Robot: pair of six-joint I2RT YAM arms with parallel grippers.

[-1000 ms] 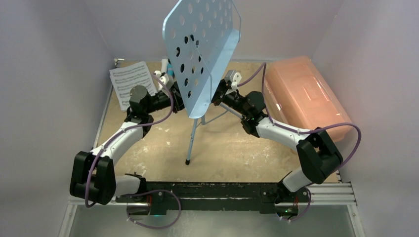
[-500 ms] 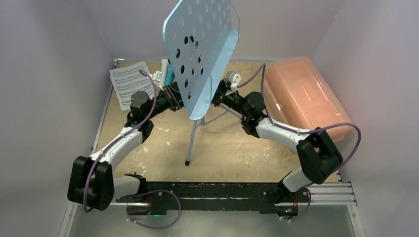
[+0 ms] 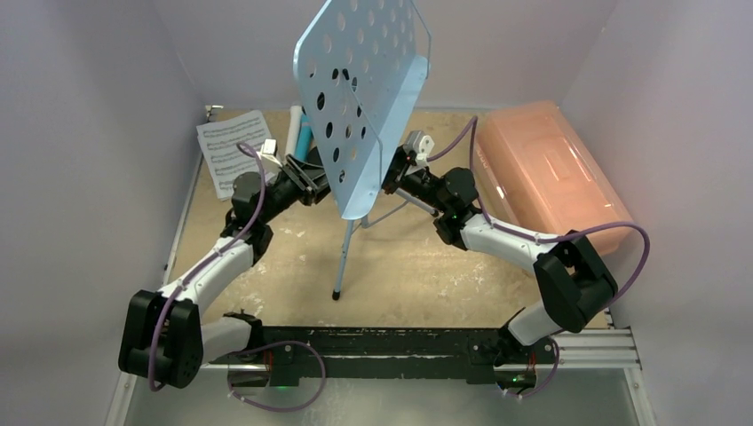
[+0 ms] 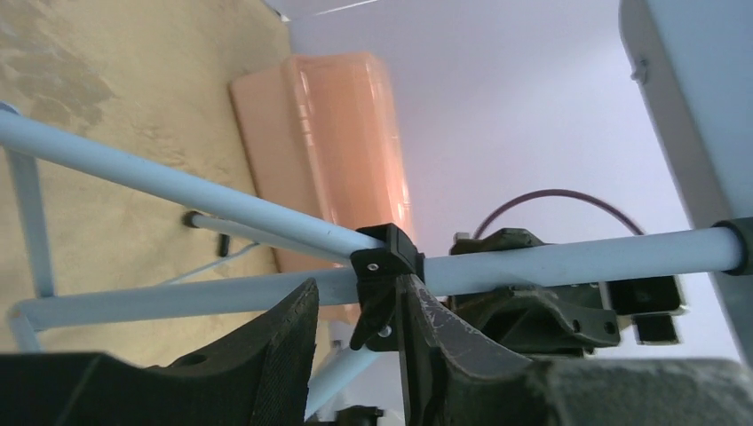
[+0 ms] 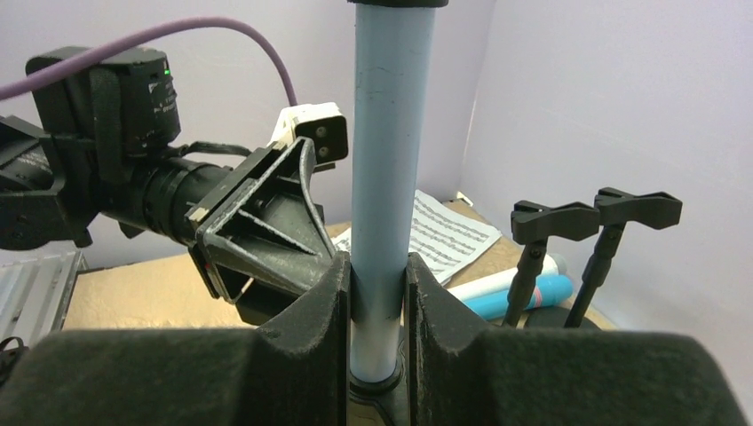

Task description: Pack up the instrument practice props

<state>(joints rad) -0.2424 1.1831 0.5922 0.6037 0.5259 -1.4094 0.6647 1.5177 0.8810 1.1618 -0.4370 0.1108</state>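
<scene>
Here, at frame centre, the light-blue perforated music rack on tripod legs (image 3: 364, 89) stands upright, its vertical pole (image 5: 391, 133) pinched tight by the right gripper (image 5: 377, 266), while the left gripper (image 4: 358, 297), jaws part-open, loosely straddles the pole's black plastic collar (image 4: 384, 259).

A pink translucent box (image 3: 542, 169) lies closed at the far right of the table (image 3: 400, 275), its long side running slantwise along the right wall. Its corners are rounded and its lid carries a raised rectangular panel in the middle. Left of the box the table top is tan and worn, blotched with paler scuffed patches. Pale lavender walls (image 3: 80, 133) stand behind the box, just to its right, and well apart from it across the table on the left.
</scene>
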